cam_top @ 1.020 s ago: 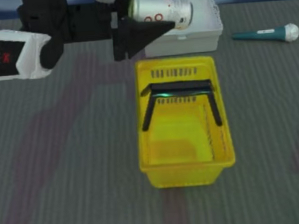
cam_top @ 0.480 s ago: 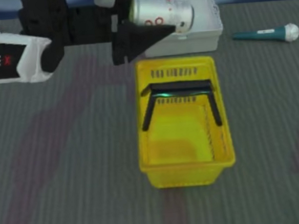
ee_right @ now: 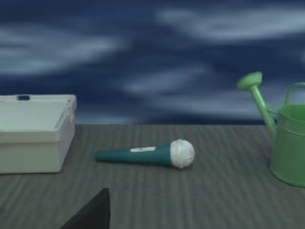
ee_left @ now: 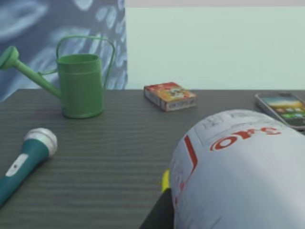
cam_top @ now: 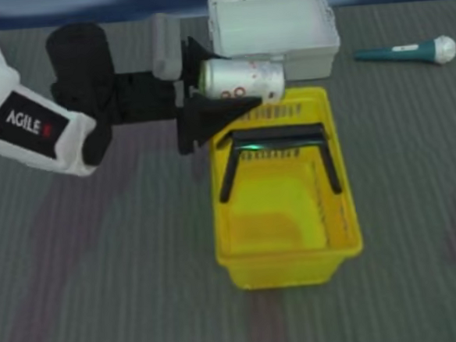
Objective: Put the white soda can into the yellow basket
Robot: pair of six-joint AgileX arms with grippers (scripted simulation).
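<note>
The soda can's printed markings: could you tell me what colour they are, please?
Red, on the white soda can; clearest in the left wrist view.

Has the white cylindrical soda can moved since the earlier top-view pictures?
Yes. Held in the left gripper, the white soda can has left the white-grey rectangular bin and now hangs over the yellow slotted plastic basket's far rim.

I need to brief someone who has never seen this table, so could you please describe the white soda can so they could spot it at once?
Start from the yellow basket in the middle of the table. At its far rim, the left pincer holds the white soda can on its side, just in front of the white-grey bin. It is the only cylinder with red markings.
</note>
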